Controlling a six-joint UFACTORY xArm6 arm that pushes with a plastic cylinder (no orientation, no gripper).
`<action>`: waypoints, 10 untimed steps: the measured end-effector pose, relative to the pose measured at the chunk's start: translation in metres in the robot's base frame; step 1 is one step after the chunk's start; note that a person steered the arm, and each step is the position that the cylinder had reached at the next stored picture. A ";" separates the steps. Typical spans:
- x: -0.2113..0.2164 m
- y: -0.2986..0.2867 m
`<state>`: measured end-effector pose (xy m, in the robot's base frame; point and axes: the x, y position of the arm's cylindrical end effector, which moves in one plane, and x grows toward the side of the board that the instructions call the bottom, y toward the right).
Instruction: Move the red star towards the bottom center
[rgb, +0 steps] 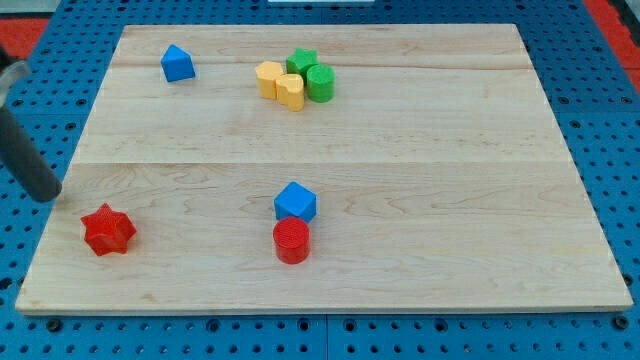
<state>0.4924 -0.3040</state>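
The red star (108, 230) lies near the board's bottom left corner. My tip (48, 195) is at the view's left, just off the board's left edge, up and to the left of the red star and apart from it. The rod rises from it toward the view's top left. A red cylinder (291, 240) stands at the bottom centre with a blue cube (295, 201) touching it just above.
A blue triangular block (177, 64) sits at the top left. A cluster at the top centre holds a yellow block (269, 78), a yellow heart-like block (291, 92), a green star (302, 62) and a green cylinder (320, 83). The wooden board (450, 200) lies on a blue pegboard.
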 end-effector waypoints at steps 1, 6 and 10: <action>0.044 0.013; 0.039 0.084; 0.035 0.153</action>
<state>0.5275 -0.1513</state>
